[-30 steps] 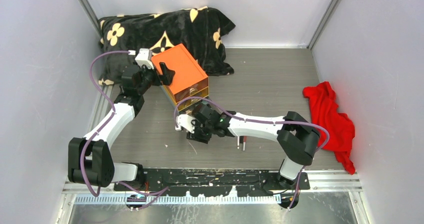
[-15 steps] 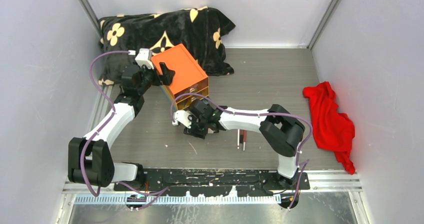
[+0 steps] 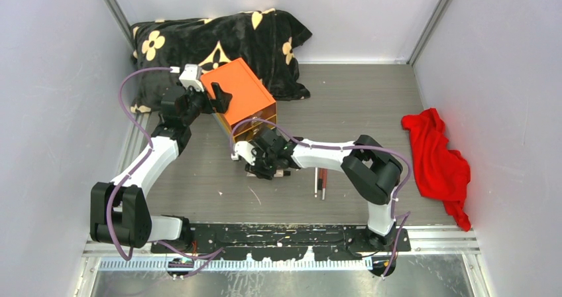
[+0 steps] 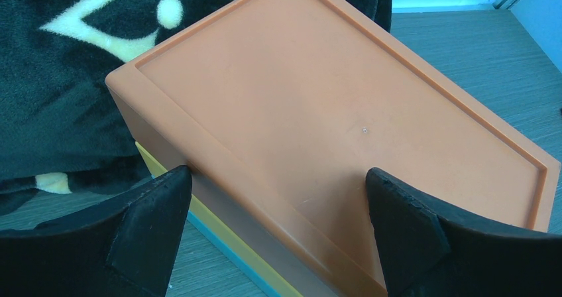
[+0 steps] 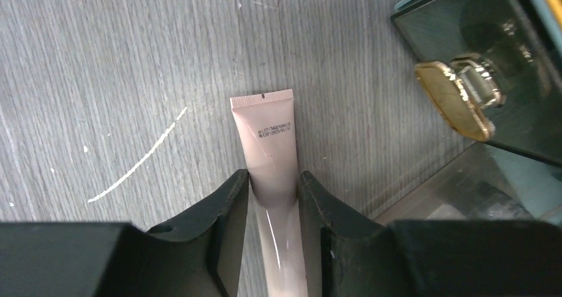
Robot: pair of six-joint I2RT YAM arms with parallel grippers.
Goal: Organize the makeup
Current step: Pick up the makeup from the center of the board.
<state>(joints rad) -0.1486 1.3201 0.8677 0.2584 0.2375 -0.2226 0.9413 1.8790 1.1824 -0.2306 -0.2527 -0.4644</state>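
nearest me, the thin pencils point(image 3: 319, 183) lie side by side toward the near edge of the table point(image 3: 358, 105), just right of my right gripper point(image 5: 273, 179). its fingers are clamped on either side of the pinkish tube point(image 5: 268, 138), which lies on the wood just in front of the orange box point(image 4: 331, 111) and its clear drawer point(image 5: 464, 25). further back, my left gripper point(image 4: 278, 181) hangs over one corner of the box lid, fingers spread wide and grasping nothing, with the black flowered cloth point(image 3: 199, 38) bunched in the far left corner.

You see your right claw point(image 5: 273, 181) with both fingers against the sides of the pinkish tube point(image 5: 267, 134). It lies flat on the grey surface point(image 5: 99, 58), crimped end pointing away. A clear drawer point(image 5: 510, 138) with a gold knob point(image 5: 457, 98) stands at the right.
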